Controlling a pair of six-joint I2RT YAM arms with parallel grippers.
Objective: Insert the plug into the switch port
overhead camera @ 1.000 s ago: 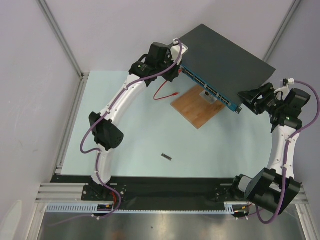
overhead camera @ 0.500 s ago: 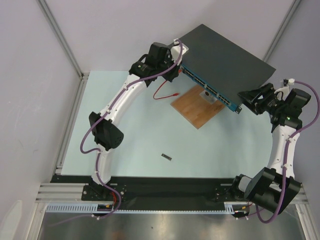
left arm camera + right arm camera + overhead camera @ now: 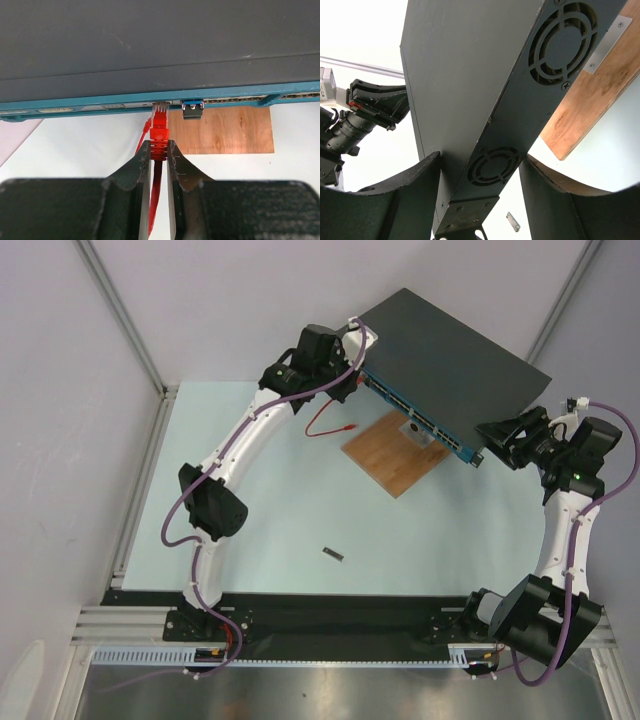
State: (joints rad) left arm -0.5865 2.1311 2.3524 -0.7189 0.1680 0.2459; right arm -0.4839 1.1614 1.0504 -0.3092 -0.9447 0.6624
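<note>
At the bench's far edge, the left jaws pinch the plug [image 3: 159, 131] by its red boot. Its long axis points straight ahead, clear tip right at the switch port [image 3: 160, 105], seemingly not fully seated, while the right jaws clamp the switch [image 3: 470, 75] by its end.

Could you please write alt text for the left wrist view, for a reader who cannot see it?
The left gripper is shut on the red plug, holding its clear tip at a port in the teal front of the dark grey switch; whether it is fully seated cannot be told. A brown wooden board shows below the switch.
</note>
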